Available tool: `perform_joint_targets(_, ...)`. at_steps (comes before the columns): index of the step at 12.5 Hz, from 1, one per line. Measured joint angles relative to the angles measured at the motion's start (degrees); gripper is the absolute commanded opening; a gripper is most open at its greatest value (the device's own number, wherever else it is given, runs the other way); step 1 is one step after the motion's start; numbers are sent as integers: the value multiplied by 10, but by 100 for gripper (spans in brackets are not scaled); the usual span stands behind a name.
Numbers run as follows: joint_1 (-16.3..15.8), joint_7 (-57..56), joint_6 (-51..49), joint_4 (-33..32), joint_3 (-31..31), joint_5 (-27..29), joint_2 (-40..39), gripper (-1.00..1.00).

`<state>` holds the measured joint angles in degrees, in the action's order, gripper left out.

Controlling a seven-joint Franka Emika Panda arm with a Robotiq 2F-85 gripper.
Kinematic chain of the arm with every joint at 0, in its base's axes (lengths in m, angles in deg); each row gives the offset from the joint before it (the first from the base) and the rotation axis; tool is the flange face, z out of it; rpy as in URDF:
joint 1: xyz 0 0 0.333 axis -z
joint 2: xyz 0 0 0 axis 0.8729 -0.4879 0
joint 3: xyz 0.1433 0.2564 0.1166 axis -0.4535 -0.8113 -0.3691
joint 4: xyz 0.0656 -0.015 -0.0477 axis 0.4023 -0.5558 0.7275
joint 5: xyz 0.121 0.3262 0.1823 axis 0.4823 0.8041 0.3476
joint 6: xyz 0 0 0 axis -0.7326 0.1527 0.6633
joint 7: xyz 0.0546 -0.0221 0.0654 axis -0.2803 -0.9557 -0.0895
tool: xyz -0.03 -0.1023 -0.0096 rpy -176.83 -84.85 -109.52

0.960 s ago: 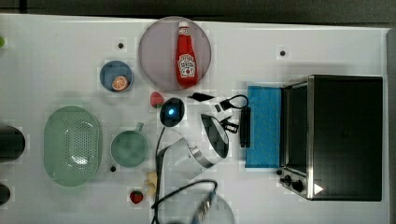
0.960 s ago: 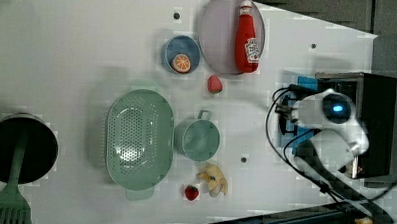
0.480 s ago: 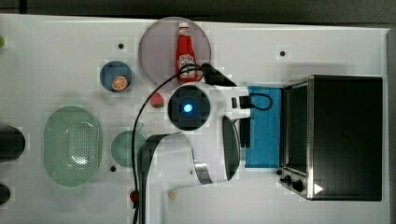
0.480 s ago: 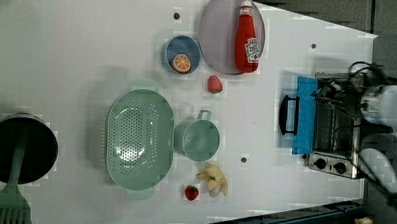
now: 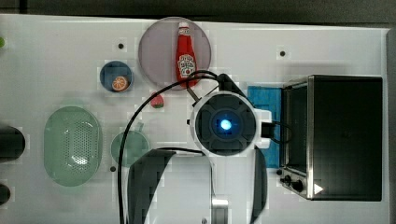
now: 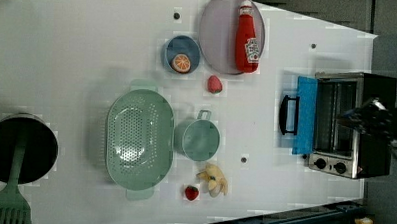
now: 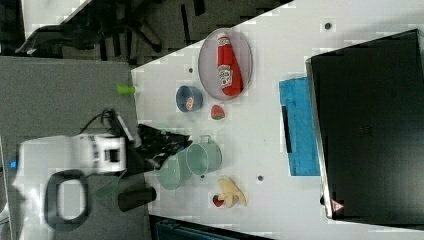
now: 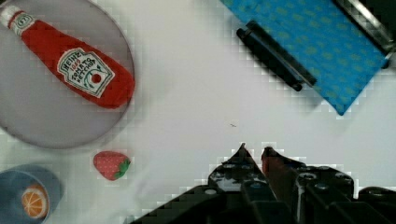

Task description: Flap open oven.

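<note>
The boxy silver-framed toaster oven point(image 6: 343, 124) with black top sits at the white table's point(image 5: 60, 56) far end from the green perforated colander point(image 6: 139, 139), its blue-tinted glass door point(image 8: 310, 51) already flapped down flat. The gripper point(image 8: 254, 156), fingers nearly together, holds nothing. Judged risk: descending carelessly, it could strike the door's black bar handle point(image 8: 275, 53) nearby.

A broad white tabletop point(image 5: 56, 46) with small dark screw holes fills the scene; beyond its edge lies grey carpeted floor point(image 7: 65, 85), evenly lit.
</note>
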<state>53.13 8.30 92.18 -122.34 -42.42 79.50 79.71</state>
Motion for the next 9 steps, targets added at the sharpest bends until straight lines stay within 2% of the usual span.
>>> perform_joint_targets(5,1,0,-167,124,3,-1,24,-65)
perform_joint_targets(7,-3,0,-176,150,6,8,28,-65)
perform_joint_targets(9,-2,0,-181,149,5,6,30,-65)
